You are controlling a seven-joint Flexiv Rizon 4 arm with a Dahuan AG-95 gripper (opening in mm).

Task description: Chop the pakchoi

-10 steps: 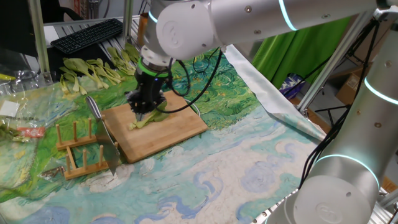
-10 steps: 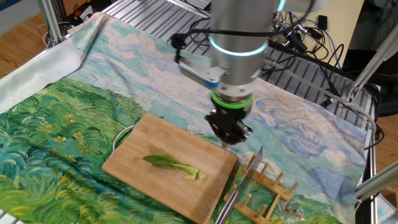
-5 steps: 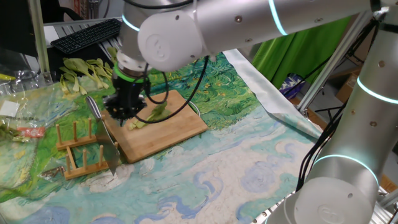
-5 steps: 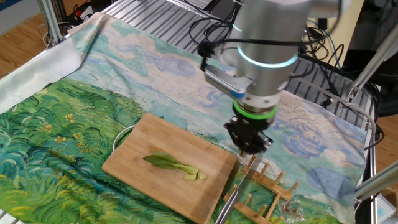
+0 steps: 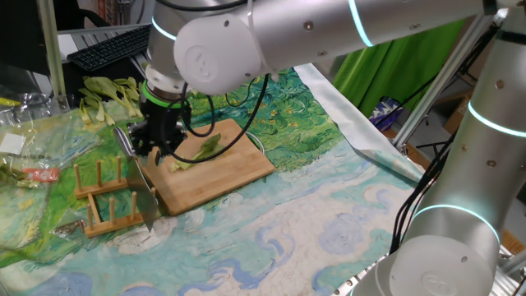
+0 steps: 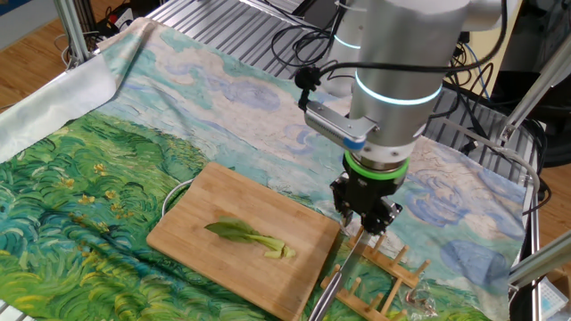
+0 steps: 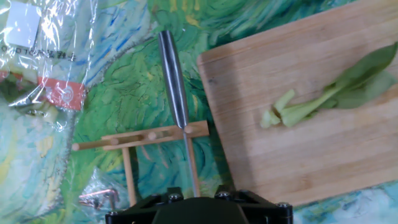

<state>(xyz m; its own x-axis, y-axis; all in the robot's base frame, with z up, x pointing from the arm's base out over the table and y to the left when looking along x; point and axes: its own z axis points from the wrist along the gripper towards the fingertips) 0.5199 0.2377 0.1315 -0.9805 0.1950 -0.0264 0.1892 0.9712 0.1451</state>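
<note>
1. Wooden rack, nearest, with the knife standing in it.
2. The hand hovers above the knife's handle; its fingers are slightly apart.
3. Pakchoi lies on the cutting board, right of the hand, untouched.

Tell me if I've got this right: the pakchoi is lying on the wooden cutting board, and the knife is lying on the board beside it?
Not quite. The pakchoi does lie on the wooden cutting board, but the knife is not on the board. It rests in the wooden rack beside the board, on the painted cloth. The hand view shows this most clearly.
</note>
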